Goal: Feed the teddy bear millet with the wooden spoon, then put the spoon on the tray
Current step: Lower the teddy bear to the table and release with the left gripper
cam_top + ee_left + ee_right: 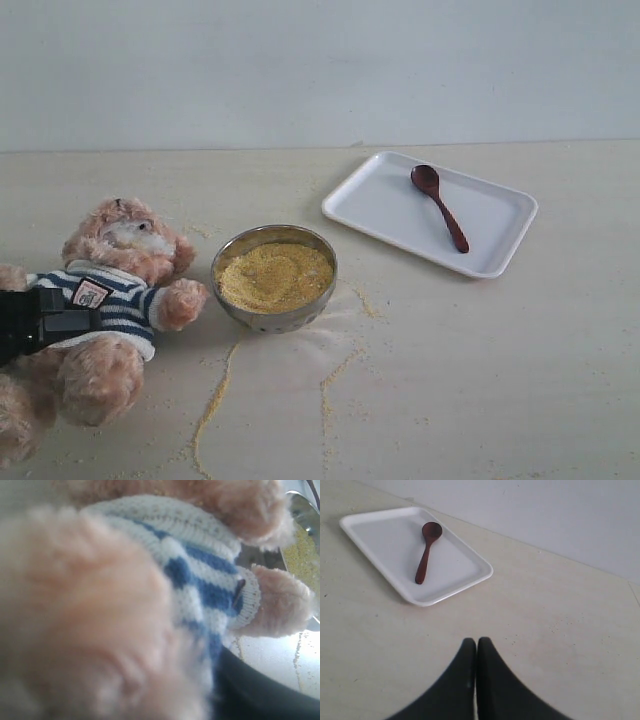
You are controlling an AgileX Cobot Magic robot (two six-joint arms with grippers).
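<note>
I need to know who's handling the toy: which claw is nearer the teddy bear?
Left. The left claw grips the teddy bear at its striped torso; the right claw hangs shut over bare table, facing the tray.

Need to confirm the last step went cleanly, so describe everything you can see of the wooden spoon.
The wooden spoon is small and dark reddish-brown, apparently smooth polished wood, with an oval bowl and a slim straight handle. It looks whole and clean. It lies flat, hollow seemingly upward, roughly in the middle of the white tray, set at a slant to the rim, with its bowl end farther from the exterior camera and its handle end nearer. Only the tray touches it.
</note>
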